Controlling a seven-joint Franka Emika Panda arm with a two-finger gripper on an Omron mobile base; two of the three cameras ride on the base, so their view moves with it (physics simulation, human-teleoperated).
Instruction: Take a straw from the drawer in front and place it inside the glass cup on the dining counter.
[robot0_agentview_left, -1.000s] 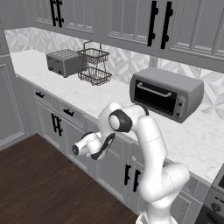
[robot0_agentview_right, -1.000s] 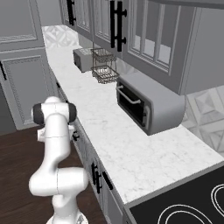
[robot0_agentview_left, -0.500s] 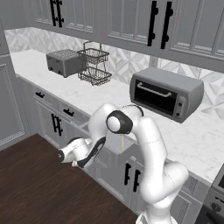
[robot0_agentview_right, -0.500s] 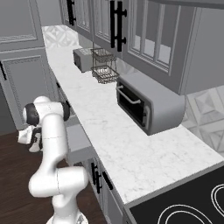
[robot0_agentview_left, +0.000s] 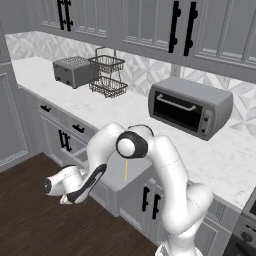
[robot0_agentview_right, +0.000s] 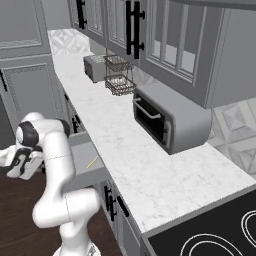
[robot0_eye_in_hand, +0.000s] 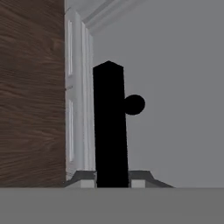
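Observation:
The grey drawer (robot0_agentview_left: 117, 181) stands pulled out from under the marble worktop, also seen in the right base view (robot0_agentview_right: 84, 152). A thin yellow straw (robot0_agentview_left: 125, 169) lies inside it on the drawer floor (robot0_agentview_right: 92, 162). My gripper (robot0_agentview_left: 76, 193) is low in front of the drawer, shut on its black bar handle (robot0_eye_in_hand: 109, 127). In the hand view the bar rises between the two fingertips (robot0_eye_in_hand: 81, 177), which press against its sides. From the right base view the gripper (robot0_agentview_right: 21, 166) sits at the far left. The glass cup and the dining counter are out of view.
A toaster oven (robot0_agentview_left: 190, 107), a two-tier wire basket (robot0_agentview_left: 107, 75) and a toaster (robot0_agentview_left: 72, 71) stand on the worktop. Grey cabinet doors run below and above it. A stove top (robot0_agentview_right: 220, 235) is at the right. Dark wood floor (robot0_agentview_left: 30, 215) lies in front of the drawer.
The hand has moved away from the cabinets and down towards the floor side, drawing the drawer out. The straw inside has come into sight.

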